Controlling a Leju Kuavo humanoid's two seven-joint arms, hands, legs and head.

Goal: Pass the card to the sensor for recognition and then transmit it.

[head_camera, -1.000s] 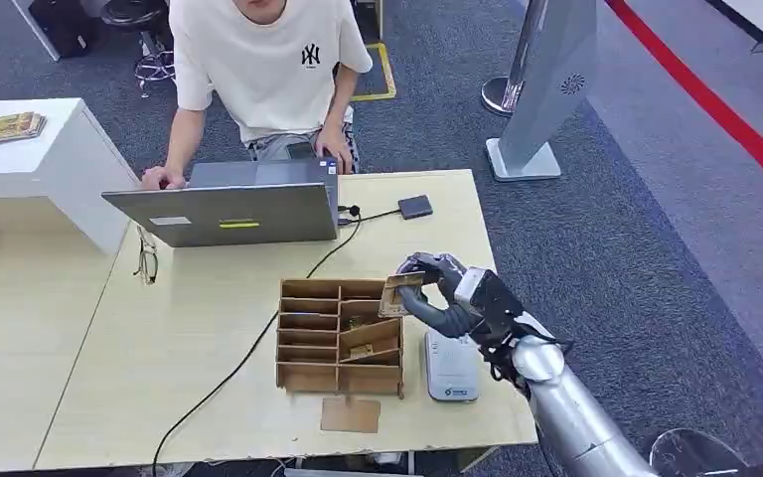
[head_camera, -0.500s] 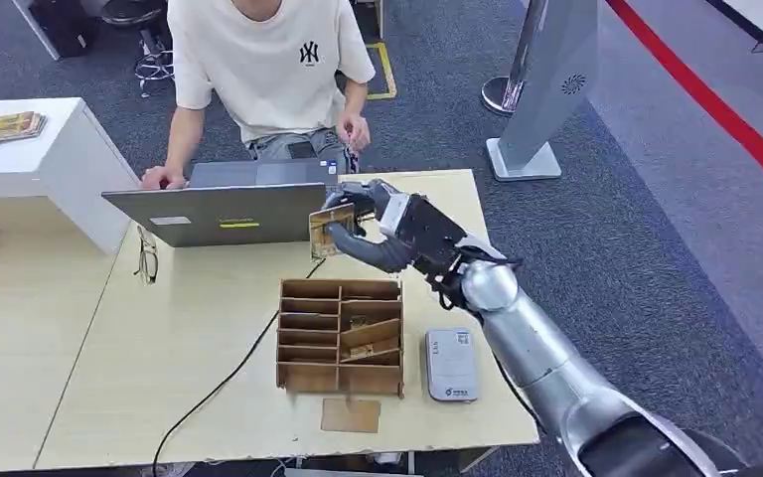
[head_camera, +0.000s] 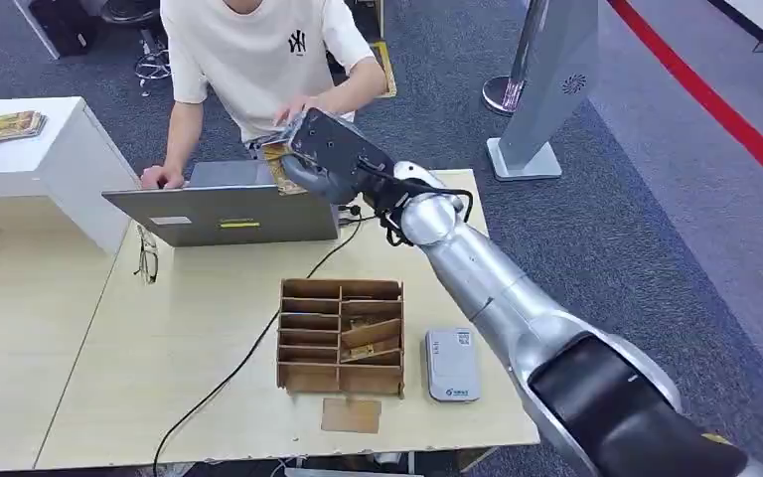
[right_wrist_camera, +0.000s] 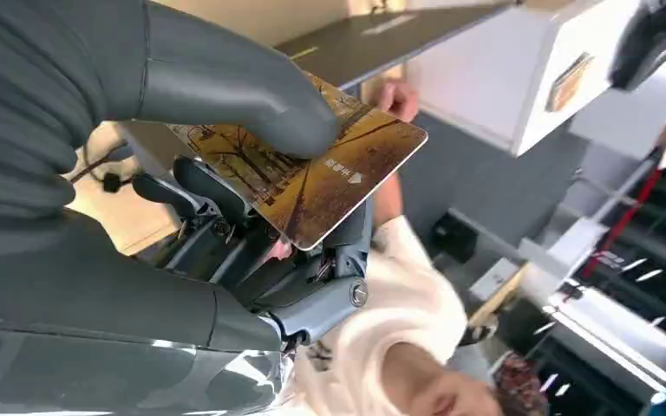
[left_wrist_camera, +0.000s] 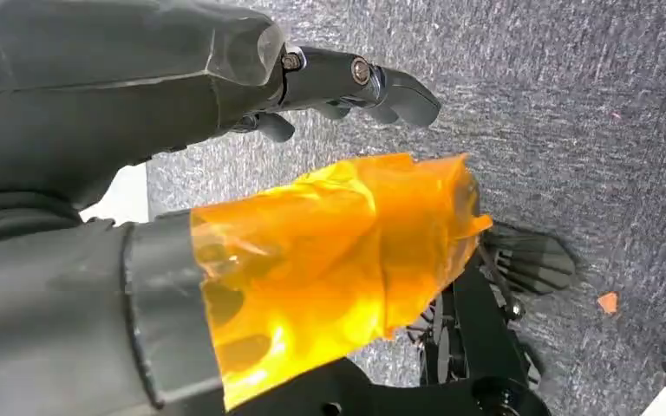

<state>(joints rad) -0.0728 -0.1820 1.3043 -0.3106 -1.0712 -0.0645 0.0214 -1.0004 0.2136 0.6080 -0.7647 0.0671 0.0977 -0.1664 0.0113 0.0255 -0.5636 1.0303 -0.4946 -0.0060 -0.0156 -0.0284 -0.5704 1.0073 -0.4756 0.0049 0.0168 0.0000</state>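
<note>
right hand (head_camera: 330, 157): pinches card (right_wrist_camera: 312, 173) under thumb | card juts forward past fingers, long axis toward person's hand (head_camera: 303, 104), just beyond | left hand (left_wrist_camera: 347, 82): empty, fingers loosely curled, over the floor

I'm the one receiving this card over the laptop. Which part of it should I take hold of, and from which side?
Take the free end of the card, the corner jutting past the right hand. The thumb presses on one face and the fingers back the other, so only that far edge is bare. Come from your side, above the laptop, and pinch both faces flat.
</note>
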